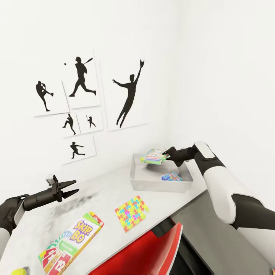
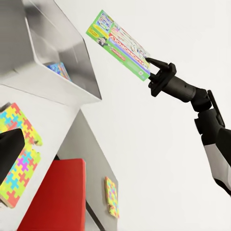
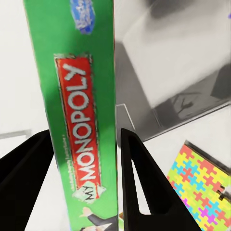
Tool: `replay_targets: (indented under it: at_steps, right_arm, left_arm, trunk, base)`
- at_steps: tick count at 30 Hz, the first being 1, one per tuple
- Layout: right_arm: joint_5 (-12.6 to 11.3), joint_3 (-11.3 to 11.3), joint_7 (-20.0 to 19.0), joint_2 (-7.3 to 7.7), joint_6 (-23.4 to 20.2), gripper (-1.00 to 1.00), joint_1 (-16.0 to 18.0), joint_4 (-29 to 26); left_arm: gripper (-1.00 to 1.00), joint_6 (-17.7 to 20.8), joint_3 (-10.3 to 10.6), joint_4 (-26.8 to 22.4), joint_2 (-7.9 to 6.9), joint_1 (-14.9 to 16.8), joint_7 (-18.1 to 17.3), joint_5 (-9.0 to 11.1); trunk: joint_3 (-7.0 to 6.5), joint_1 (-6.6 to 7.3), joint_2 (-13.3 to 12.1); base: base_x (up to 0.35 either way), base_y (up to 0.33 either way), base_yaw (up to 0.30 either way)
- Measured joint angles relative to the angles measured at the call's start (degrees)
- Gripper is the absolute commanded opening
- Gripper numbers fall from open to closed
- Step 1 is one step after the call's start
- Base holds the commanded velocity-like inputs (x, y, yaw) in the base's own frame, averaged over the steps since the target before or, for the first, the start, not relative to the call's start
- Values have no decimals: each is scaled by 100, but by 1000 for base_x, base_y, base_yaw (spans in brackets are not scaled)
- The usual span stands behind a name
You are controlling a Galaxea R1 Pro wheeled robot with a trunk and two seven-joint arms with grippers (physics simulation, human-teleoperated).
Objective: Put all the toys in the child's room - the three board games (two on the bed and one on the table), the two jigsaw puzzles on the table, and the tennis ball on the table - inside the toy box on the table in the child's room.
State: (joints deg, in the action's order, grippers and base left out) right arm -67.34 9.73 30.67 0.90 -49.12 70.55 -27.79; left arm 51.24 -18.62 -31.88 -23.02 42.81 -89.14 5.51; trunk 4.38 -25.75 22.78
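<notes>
Fingers of the right gripper (image 1: 167,155) are clamped on one edge of the green Monopoly box (image 1: 154,156), holding it just above the toy box (image 1: 158,185), which already contains a blue game (image 1: 171,177). Stiff, flat and probably light, the box could pivot in an edge pinch. The left gripper (image 1: 70,188) hovers spread apart over the table (image 1: 103,191), near Skip-Bo (image 1: 72,240) and a jigsaw puzzle (image 1: 132,212).

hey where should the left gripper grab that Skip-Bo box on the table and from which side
Judging by its pose, the Skip-Bo box lies flat on the table, so come from above with the open left gripper and pinch across its narrower width, jaws on the two long edges, probably near the middle.
</notes>
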Motion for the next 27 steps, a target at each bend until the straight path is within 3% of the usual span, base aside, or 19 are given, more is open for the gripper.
replay_targets:
  at_steps: [27]
  right_arm:
    - [-5, 0, -5, 26, -2, -100, 4, -2]
  left_arm:
    - [100, -4, 7, 2, 1, -5, 0, 0]
  trunk:
    - [250, 0, 1]
  base:
    - [0, 0, 0]
